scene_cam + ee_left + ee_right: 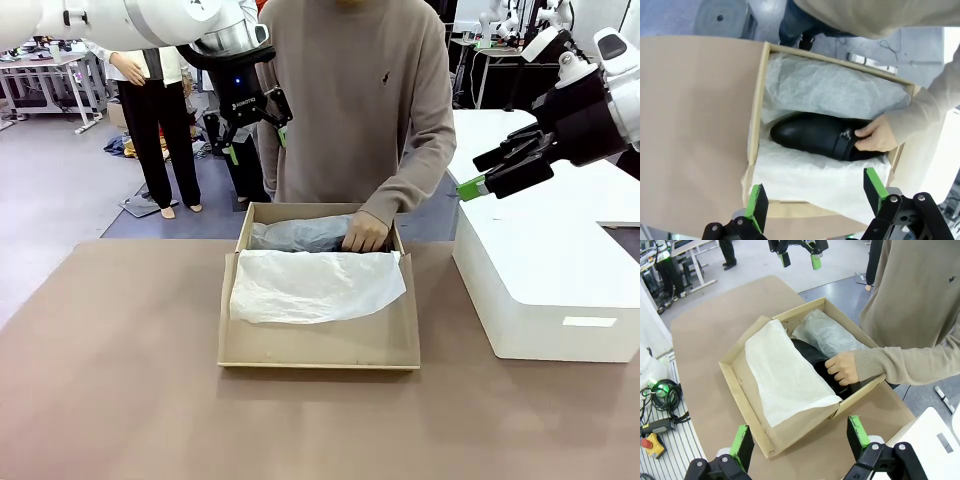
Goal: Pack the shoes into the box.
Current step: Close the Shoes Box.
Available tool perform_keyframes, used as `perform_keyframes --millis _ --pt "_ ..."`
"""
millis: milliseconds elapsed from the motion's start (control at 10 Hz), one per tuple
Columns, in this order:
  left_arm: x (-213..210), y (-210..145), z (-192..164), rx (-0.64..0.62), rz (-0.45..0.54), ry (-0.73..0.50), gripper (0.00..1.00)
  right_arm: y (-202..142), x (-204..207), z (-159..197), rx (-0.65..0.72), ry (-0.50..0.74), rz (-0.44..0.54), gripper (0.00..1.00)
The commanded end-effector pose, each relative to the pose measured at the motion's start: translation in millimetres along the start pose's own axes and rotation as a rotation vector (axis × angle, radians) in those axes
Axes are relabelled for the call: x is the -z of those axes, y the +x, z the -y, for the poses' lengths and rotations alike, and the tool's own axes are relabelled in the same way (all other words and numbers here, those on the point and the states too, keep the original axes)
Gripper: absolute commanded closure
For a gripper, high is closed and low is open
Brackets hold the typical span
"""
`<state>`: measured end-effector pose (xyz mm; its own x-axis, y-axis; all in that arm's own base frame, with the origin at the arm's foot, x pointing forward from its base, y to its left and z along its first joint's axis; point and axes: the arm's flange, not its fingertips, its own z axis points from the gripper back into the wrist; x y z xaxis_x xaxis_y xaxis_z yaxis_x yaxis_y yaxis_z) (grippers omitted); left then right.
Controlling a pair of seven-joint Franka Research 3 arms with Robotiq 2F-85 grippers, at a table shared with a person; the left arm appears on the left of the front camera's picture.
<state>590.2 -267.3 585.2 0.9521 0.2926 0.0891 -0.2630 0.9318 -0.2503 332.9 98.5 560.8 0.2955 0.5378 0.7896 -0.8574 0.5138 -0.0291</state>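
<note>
Inside the box [756, 100], one glossy black shoe [810, 136] lies on white tissue paper [810, 175], the person's hand [876, 136] gripping it by the buckle strap. It looks light, with slippery, easily scuffed leather, and the stiff heel or sole edges seem the safest hold. The left gripper [816, 192] and right gripper [799, 434] hover above, fingers spread wide and empty. The hand covers the heel, and I cannot tell whether a second shoe lies under the paper.

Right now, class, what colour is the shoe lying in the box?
Glossy black: the shoe shows best in the left wrist view.
</note>
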Motion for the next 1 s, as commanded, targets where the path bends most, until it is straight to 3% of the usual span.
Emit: perform_keyframes --millis 0,500,900 --pt "-10.1 6.9 -19.6 0.188 0.069 -0.021 0.0 0.2 0.6 1.8 -0.009 0.012 0.014 0.0" --pt "-22.1 38.1 -93.4 0.753 0.129 -0.137 0.0 0.2 0.6 1.8 -0.009 0.012 0.014 0.0" --pt "-16.8 56.1 -127.8 1.284 -0.028 -0.058 0.0 0.2 0.6 1.8 -0.009 0.012 0.014 0.0"
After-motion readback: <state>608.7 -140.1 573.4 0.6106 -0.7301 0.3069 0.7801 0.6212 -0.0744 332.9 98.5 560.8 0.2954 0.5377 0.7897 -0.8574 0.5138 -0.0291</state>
